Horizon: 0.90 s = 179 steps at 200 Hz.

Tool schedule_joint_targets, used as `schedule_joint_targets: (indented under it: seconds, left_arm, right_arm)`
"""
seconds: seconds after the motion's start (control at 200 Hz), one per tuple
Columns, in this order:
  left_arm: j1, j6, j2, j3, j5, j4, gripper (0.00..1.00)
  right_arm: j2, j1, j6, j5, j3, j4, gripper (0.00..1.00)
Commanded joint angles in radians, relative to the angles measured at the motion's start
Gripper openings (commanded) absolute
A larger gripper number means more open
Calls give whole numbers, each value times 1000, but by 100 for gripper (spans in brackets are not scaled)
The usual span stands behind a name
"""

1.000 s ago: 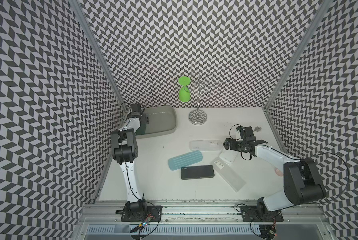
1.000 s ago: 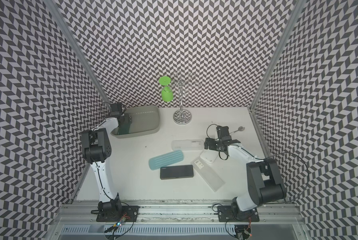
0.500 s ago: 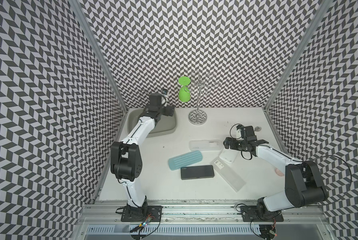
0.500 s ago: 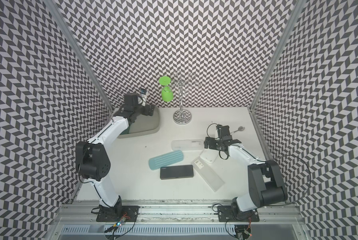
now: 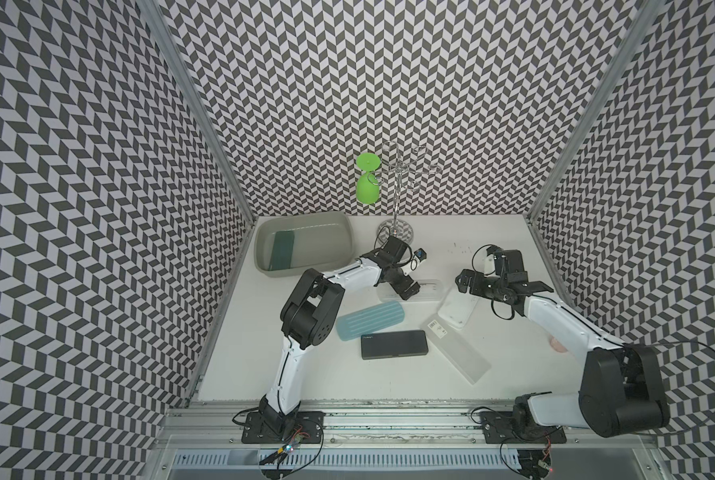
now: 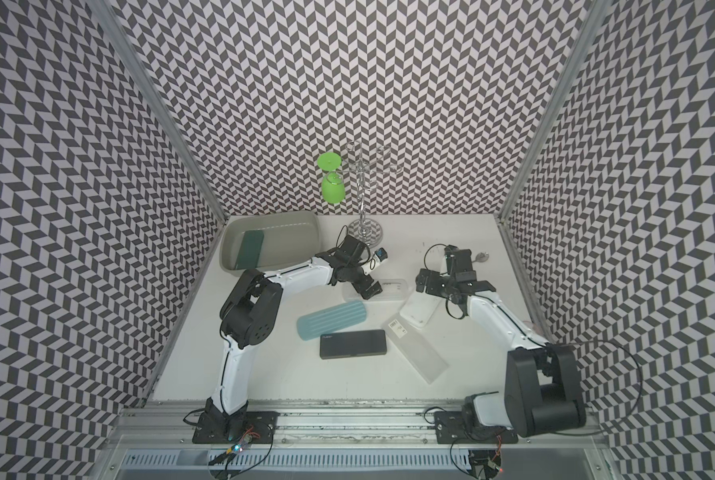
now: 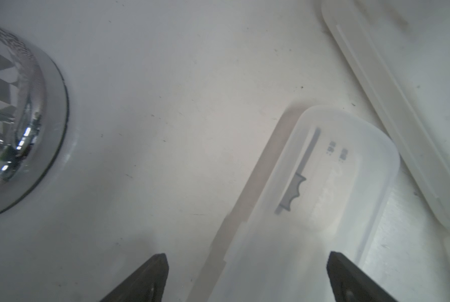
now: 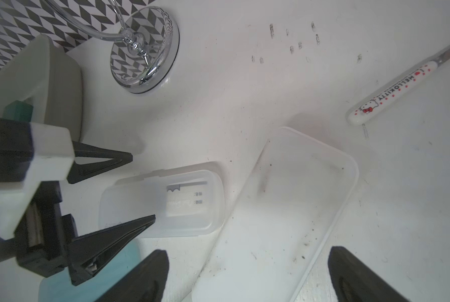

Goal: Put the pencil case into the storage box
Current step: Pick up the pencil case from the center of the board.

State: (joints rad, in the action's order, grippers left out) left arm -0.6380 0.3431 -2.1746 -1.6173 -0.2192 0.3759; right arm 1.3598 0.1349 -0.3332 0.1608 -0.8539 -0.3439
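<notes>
A black flat rectangular pencil case (image 5: 394,344) lies near the front. Beyond, the left gripper (image 7: 247,258), jaws apart, hovers over a frosted translucent pencil case (image 5: 428,289); the right gripper (image 8: 247,252) gapes alongside. Farthest, the grey-green plastic storage box (image 5: 301,217) holds a dark-green case (image 5: 283,250).

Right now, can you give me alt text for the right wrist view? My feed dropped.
The left gripper, jaws open, is poised at one end of a frosted pencil case on the white table. The right gripper, also open, frames a wider translucent case beside it; a chrome stand base and a corner of the storage box lie beyond.
</notes>
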Motion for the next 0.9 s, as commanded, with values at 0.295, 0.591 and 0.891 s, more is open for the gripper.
schedule_joint_targets:
  seconds: [0.295, 0.591, 0.891]
  left_arm:
    - [-29, 66, 19, -39, 34, -22, 100]
    - [-31, 194, -34, -28, 39, 4, 100]
    - [-26, 281, -4, 33, 18, 26, 100]
  right_arm:
    - [-32, -31, 3, -43, 10, -49, 100]
    - [-65, -50, -6, -28, 35, -49, 100]
    - [-105, -53, -6, -33, 72, -67, 99]
